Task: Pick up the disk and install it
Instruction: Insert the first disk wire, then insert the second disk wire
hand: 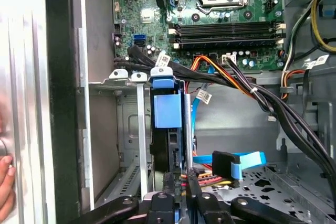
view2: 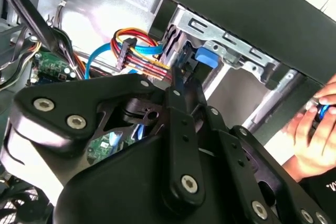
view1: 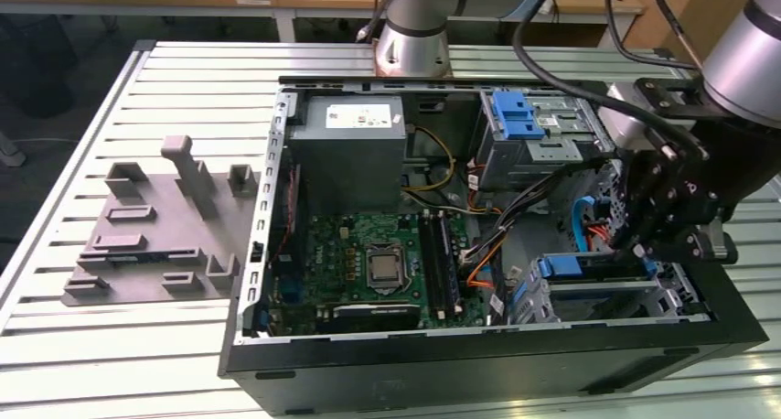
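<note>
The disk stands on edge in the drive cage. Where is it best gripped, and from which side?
Probably across its two flat faces, near the blue bracket tab, coming in through the open side of the case. The disk stands on edge between the drive cage rails, so its narrow exposed edge is the free part.
</note>
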You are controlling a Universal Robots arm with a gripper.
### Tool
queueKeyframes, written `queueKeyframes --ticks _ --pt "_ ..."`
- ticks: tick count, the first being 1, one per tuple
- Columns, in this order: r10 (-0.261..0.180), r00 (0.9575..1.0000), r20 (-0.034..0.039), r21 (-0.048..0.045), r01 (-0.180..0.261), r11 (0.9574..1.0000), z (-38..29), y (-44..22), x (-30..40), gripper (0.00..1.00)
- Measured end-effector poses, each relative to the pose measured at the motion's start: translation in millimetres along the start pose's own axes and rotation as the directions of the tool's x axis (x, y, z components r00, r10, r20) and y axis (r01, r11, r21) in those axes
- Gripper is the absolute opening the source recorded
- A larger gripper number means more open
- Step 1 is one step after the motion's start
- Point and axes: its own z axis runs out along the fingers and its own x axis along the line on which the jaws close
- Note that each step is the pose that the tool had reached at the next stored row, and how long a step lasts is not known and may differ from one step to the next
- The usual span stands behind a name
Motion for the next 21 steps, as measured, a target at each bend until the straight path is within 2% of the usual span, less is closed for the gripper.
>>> queueKeyframes --ticks 3,5,7,21 --pt "0.0 1.0 0.0 0.0 0.0 1.0 -7.2 0.0 0.2 0.24" --pt "0.0 1.0 0.0003 -0.0001 0.0 1.0 -7.4 0.0 0.1 0.22" --pt "0.0 1.0 0.0002 -0.0001 0.0 1.0 -7.6 0.0 0.2 0.11" --pt "0.0 1.0 0.0 0.0 0.0 1.0 -9.1 0.0 0.2 0.11"
